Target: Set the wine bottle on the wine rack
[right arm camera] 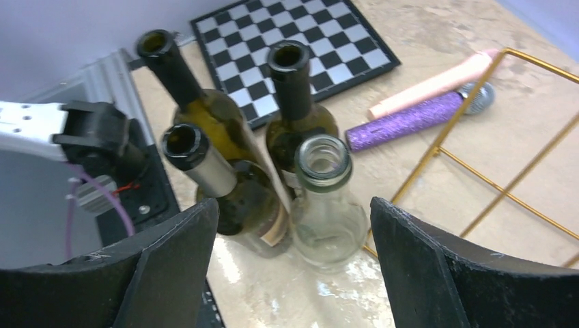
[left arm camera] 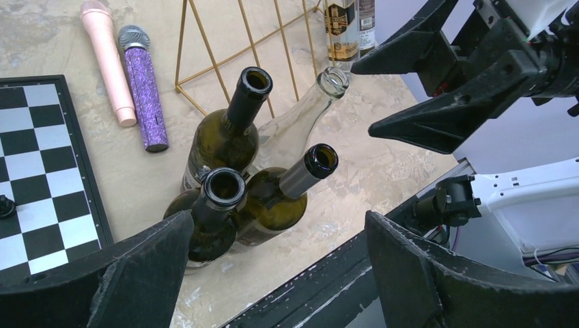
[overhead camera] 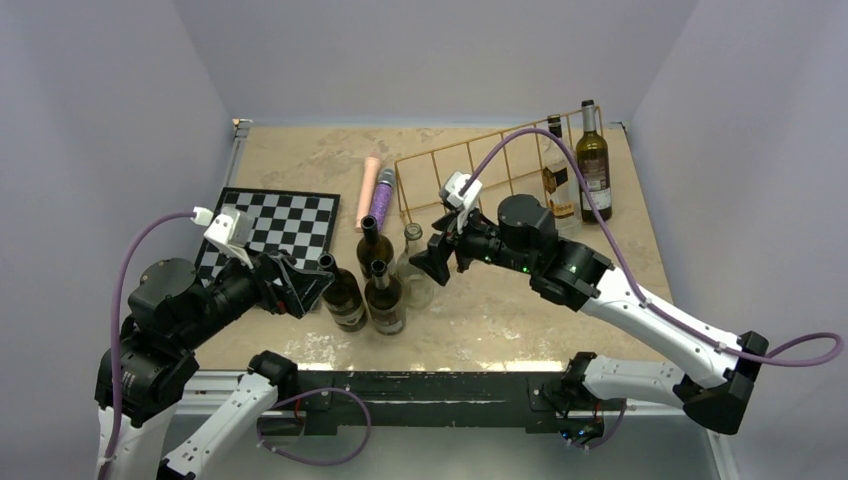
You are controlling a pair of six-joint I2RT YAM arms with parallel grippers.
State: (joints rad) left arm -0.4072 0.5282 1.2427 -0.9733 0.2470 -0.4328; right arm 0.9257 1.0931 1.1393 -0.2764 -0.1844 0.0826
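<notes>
Right gripper (overhead camera: pixel 433 258): jaws wide, holding nothing, just at 3 o'clock of the upright clear wine bottle (overhead camera: pixel 413 268). Left gripper (overhead camera: pixel 310 285): wide too, empty, at 9 o'clock of the three dark bottles (overhead camera: pixel 365 290). Wine rack (overhead camera: pixel 440 149) sits at table's 1 o'clock.

soft, even light from above, only faint shadows; the near fingers (right arm camera: pixel 171 273) look blurred in both wrist views.

Bottle cluster (overhead camera: pixel 385 305) right of chessboard (overhead camera: pixel 285 222), before wine rack (overhead camera: pixel 500 172); microphones (overhead camera: pixel 375 195) behind.
</notes>
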